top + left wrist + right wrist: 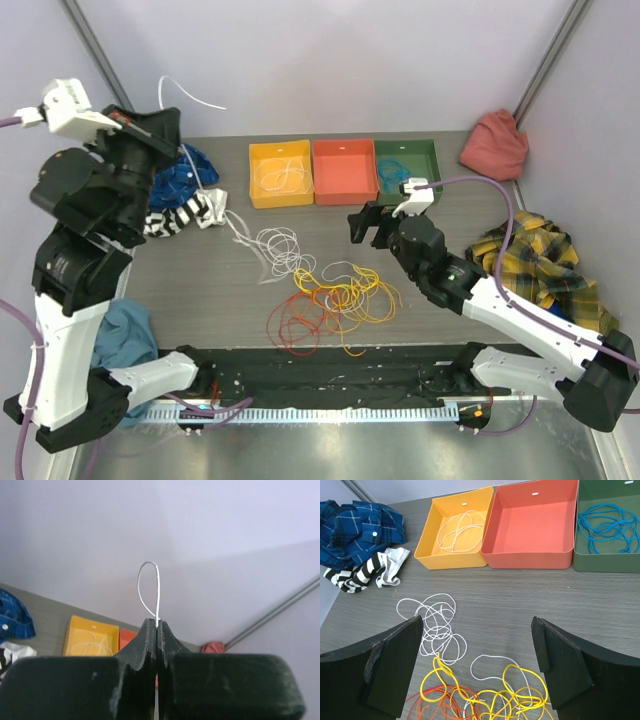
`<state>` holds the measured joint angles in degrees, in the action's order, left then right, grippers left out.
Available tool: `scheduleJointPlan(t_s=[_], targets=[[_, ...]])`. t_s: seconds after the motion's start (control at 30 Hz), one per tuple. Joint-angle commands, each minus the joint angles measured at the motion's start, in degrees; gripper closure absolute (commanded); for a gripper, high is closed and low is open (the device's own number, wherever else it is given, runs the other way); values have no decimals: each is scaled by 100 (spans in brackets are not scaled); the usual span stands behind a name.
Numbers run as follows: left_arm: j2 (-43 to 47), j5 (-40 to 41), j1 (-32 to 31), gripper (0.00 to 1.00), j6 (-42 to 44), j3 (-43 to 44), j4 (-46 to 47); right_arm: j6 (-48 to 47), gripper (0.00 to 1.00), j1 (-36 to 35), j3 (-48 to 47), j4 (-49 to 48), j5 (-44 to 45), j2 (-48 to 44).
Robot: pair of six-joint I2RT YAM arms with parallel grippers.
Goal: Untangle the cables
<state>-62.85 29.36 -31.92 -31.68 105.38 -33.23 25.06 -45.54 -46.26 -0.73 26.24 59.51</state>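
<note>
My left gripper (168, 122) is raised high at the far left, shut on a white cable (192, 93) that loops out past its tips. In the left wrist view the jaws (157, 622) are pressed together on that white loop (148, 566). The cable hangs down to a white coil (279, 248) on the table. Yellow cables (352, 291) and orange and red cables (297, 320) lie tangled in front of it. My right gripper (366, 226) hovers open and empty above the table; its view (476, 626) shows the white coil (438, 626), yellow loops (520, 692) and orange loops (434, 701) below.
A yellow bin (254, 178) holds a white cable, an orange bin (344, 188) has nothing in it, and a green bin (432, 160) holds a blue cable. Blue plaid and striped cloth (183, 195) lies left, red cloth (495, 146) far right, yellow plaid cloth (537, 262) right, blue cloth (125, 338) near left.
</note>
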Motion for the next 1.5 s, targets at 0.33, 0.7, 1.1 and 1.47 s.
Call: scheduleJointPlan(t_s=[0.33,0.7,1.1,1.47], targets=[[-457,799,-25,100,752,-14,-535,122,1,1,240,-94,-14,-211],[-1491,843,46,100,1181,638,88,262,1,1,372,-50,-83,-290],[-3531,105,783,100,1086,2537,520,377,2,1,443,407,-251,-712],[-5025,-370,1135,100,997,3672,1152,394,2,1,486,399,-338,-441]])
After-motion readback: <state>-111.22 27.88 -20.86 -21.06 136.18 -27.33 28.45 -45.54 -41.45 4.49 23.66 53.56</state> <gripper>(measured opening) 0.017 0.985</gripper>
